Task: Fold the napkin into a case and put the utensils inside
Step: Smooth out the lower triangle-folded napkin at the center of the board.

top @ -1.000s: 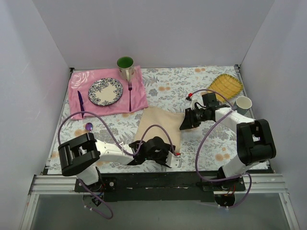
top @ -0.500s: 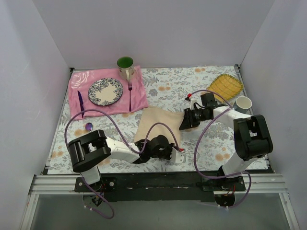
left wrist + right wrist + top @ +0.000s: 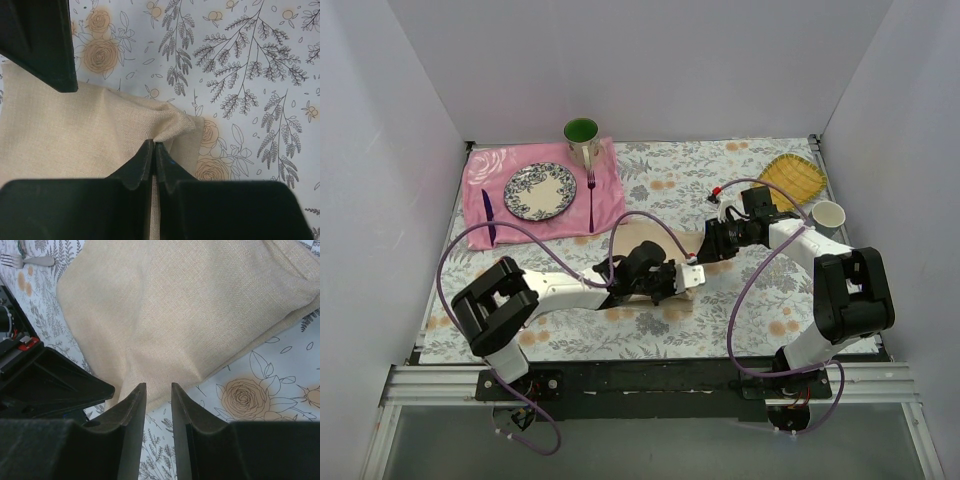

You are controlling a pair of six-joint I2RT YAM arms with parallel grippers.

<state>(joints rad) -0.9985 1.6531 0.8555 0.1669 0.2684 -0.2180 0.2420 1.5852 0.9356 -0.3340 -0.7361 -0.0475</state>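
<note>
1. Napkin is lying on the floral tablecloth near the middle of the table. It is plain beige, and a second layer is showing along one side in the right wrist view.
2. The left gripper is pinching the cloth. Its jaws are pressing together, and a small peak of napkin is bunching up right at their tips.
3. From that pinch, in the left wrist view, the napkin is spreading away to the left and back under the fingers. Bare tablecloth is showing to the right.
4. The right gripper is standing narrow, with only a slim gap between its fingers. The napkin's edge is running down into that gap, but I cannot tell whether the pads are actually pressing it.
5. Ahead of the right gripper the napkin is fanning out broadly.
6. In the top view the two grippers are sitting close together over the napkin and hiding most of it. The pink mat is lying apart at the far left.
7. A pale fork is lying on the tablecloth near the napkin's far corner, not touching it.
</note>
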